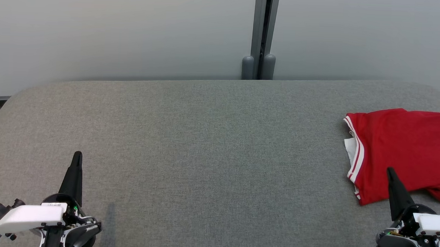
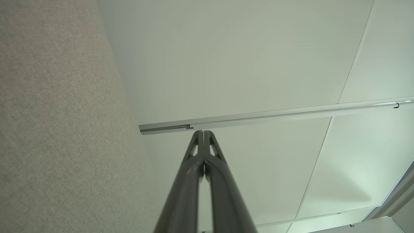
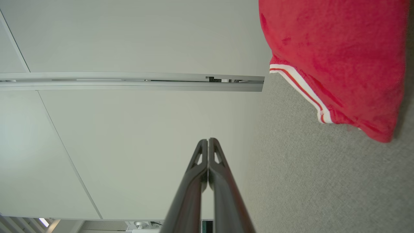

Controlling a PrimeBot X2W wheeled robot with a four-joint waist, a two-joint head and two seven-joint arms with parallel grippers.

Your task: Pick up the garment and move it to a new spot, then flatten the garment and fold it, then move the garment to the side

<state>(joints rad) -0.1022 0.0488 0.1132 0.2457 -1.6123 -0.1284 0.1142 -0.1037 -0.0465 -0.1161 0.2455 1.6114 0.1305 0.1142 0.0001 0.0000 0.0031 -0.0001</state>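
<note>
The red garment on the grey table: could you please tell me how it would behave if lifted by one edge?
The red garment would probably droop and unfold, since it lies in soft, creased layers. It looks thin, so likely light. Pushed, it may bunch rather than slide on the textured table.

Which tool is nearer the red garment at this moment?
Right. The right tool, shut, points at the near edge of the red garment without gripping it. The left tool, also shut, sits far off at the opposite side of the grey surface.
</note>
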